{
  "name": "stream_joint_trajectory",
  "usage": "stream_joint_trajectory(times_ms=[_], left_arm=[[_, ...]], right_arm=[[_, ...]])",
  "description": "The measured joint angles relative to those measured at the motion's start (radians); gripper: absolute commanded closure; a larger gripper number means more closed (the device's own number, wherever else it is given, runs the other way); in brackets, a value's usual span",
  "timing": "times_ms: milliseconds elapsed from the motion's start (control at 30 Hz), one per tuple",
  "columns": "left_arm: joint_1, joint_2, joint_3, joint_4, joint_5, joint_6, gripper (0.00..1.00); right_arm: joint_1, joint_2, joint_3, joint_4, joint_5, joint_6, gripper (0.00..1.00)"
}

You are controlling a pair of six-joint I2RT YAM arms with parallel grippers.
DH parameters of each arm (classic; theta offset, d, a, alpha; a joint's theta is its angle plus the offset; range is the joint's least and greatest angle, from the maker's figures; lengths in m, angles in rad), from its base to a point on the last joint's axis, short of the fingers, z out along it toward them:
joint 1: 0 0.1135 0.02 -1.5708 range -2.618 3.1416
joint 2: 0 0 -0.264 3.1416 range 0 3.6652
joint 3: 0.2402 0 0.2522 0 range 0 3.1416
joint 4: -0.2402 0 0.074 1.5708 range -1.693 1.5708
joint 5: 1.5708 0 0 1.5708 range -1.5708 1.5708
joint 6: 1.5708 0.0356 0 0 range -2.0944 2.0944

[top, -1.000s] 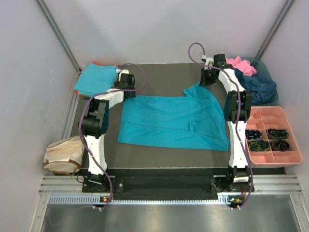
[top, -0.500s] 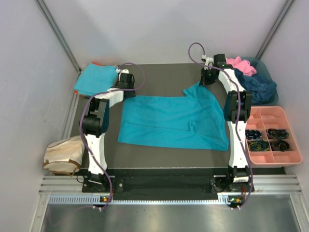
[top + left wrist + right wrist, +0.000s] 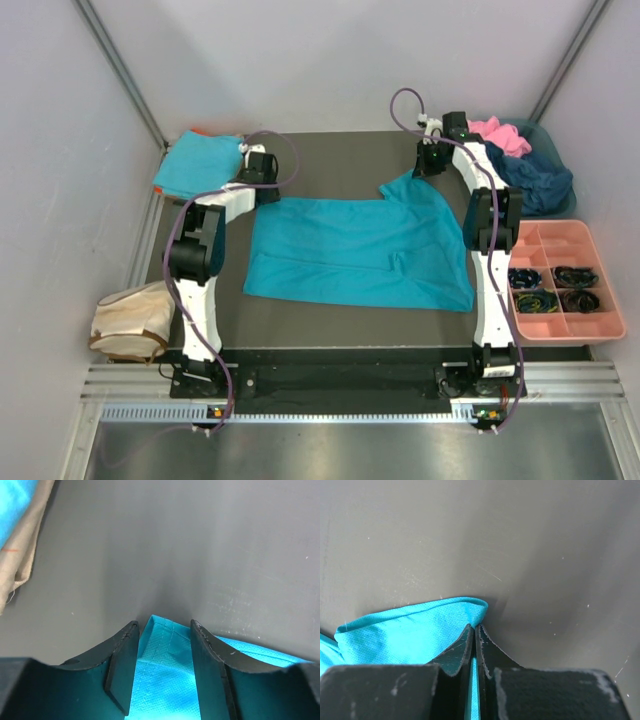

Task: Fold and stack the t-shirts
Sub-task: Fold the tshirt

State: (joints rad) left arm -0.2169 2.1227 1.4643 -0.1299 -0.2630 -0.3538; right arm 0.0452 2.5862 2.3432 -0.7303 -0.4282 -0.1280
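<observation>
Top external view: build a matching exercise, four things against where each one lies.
Things:
1. spread turquoise t-shirt
2. folded turquoise t-shirt
3. pink tray
4. beige bag

Places:
A. near left
B. far left corner
C. centre of the view
D. near right

Pairs: 1-C, 2-B, 3-D, 4-A
</observation>
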Motion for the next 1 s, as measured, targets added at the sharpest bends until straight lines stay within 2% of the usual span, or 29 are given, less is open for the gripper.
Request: stream_joint_trajectory(times_ms=[200, 267, 300, 333, 367, 833, 1000], left_arm=[[0.000, -0.006, -0.007, -0.006, -0.005, -0.004, 0.53], [0.000, -0.007, -0.009, -0.006, -0.009, -0.006, 0.64], [0.000, -0.008, -0.010, -0.006, -0.013, -0.008, 0.74], [0.000, -0.009, -0.010, -0.009, -0.014, -0.011, 0.94], [0.000, -0.009, -0.010, -0.012, -0.014, -0.010, 0.99], [-0.001, -0.009, -0.010, -0.013, -0.018, -0.015, 1.00], [-0.001, -0.015, -0.012, -0.022, -0.018, -0.018, 1.00]], right_arm=[[0.000, 0.000, 0.000, 0.000, 0.000, 0.000, 1.00], [0.000, 0.000, 0.000, 0.000, 0.000, 0.000, 1.00], [0.000, 0.000, 0.000, 0.000, 0.000, 0.000, 1.00], [0.000, 0.000, 0.000, 0.000, 0.000, 0.000, 1.00], [0.000, 0.000, 0.000, 0.000, 0.000, 0.000, 1.00], [0.000, 0.000, -0.003, 0.008, 0.008, 0.005, 1.00], [0.001, -0.038, -0.072, 0.058, 0.031, 0.025, 1.00]])
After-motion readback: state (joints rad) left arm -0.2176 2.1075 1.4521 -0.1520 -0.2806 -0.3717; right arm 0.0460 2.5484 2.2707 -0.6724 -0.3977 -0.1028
